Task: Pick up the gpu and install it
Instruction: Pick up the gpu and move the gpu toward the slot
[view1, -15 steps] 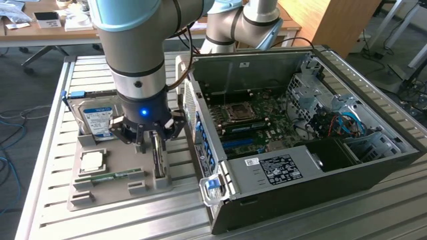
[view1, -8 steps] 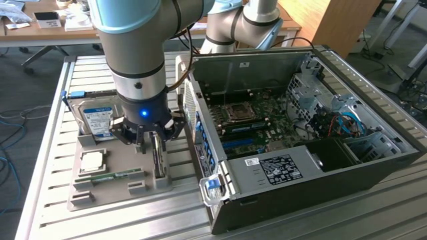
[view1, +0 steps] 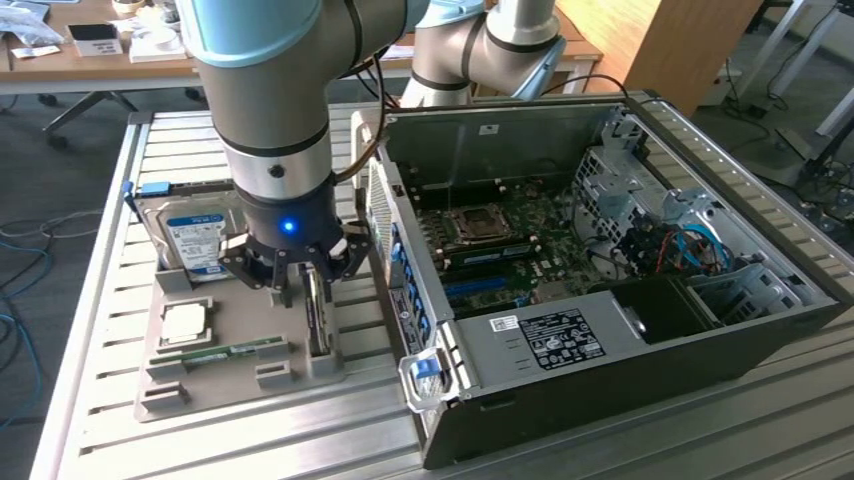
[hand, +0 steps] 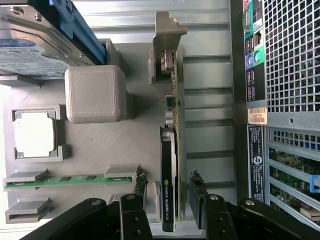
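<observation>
The gpu (hand: 169, 160) is stood on edge in the gray holder (hand: 140, 145), so both its sides can be reached by the open end effector (hand: 169, 182). It is not squeezed yet.

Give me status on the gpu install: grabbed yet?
Done: the gripper sits over the gray holder, open fingers straddling the gpu, a gap on each side. In hand: nothing clamped yet. Left: the gpu stands on edge in the holder, so grasp, lift and seating in the open computer case are all undone; no gpu sits on its motherboard.
</observation>
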